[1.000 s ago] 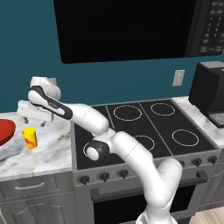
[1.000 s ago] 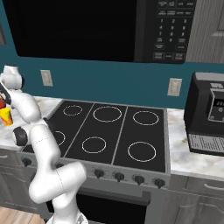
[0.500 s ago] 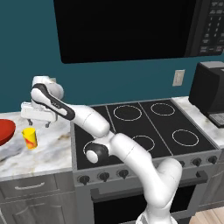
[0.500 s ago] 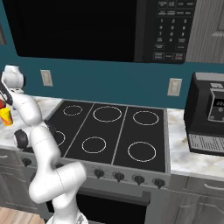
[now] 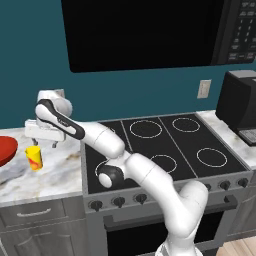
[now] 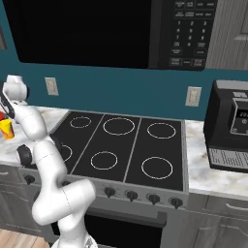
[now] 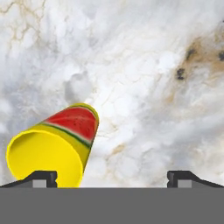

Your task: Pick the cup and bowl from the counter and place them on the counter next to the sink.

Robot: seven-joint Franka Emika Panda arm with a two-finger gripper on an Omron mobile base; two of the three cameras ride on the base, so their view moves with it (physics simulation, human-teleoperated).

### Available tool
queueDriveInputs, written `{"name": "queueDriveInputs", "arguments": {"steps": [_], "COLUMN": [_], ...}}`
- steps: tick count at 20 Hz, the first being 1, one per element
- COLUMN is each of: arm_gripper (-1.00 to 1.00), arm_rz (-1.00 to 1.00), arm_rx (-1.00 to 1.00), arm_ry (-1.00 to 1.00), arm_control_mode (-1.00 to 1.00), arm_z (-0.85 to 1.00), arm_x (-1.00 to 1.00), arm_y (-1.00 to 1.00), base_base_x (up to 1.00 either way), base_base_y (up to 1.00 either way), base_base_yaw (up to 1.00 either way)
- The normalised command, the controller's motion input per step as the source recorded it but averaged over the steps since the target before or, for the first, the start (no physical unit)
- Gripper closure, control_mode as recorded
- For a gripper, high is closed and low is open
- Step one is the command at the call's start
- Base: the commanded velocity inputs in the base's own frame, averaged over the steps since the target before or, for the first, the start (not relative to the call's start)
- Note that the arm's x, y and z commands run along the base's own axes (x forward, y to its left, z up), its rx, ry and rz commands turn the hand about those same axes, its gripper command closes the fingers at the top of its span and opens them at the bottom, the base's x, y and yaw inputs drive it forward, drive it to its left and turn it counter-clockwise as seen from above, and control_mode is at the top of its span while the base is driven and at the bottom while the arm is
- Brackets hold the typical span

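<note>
Yellow cup [image 5: 34, 158] stands upright on marble counter [image 5: 55, 175], right of red bowl [image 5: 6, 150]; gripper [image 5: 44, 142] above, fingers spread apart.

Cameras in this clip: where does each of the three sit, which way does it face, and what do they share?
Left base view: behind the arm's left, looking down over stovetop and counter; arm reaches left, open gripper above the cup, bowl beside.
Right base view: behind its right; arm at left, coffee machine right.
Hand view: looks down at the counter; fingertips beside the cup.
Shared: the cup and the counter.
</note>
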Motion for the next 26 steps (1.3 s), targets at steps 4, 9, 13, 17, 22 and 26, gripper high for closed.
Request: {"name": "queueDriveInputs", "arguments": {"steps": [4,9,13,17,22,26], "arm_gripper": [-1.0,-1.0,-1.0,-1.0,-1.0,-1.0], "arm_rz": [0.0,0.0,0.0,0.0,0.0,0.0], "arm_rx": [0.0,-0.02,-0.03,-0.01,0.0,0.0], "arm_ry": [0.0,0.0,0.0,0.0,0.0,0.0], "arm_control_mode": [-1.0,-1.0,-1.0,-1.0,-1.0,-1.0], "arm_z": [0.03,0.0,0.0,0.02,0.09,0.0], "arm_x": [0.18,0.42,0.36,0.01,-0.08,0.0], "arm_y": [0.01,0.11,0.18,0.31,0.24,0.02], "base_base_x": [0.0,0.0,0.0,0.0,0.0,0.0], "base_base_y": [0.0,0.0,0.0,0.0,0.0,0.0], "base_base_yaw": [0.0,0.0,0.0,0.0,0.0,0.0]}}
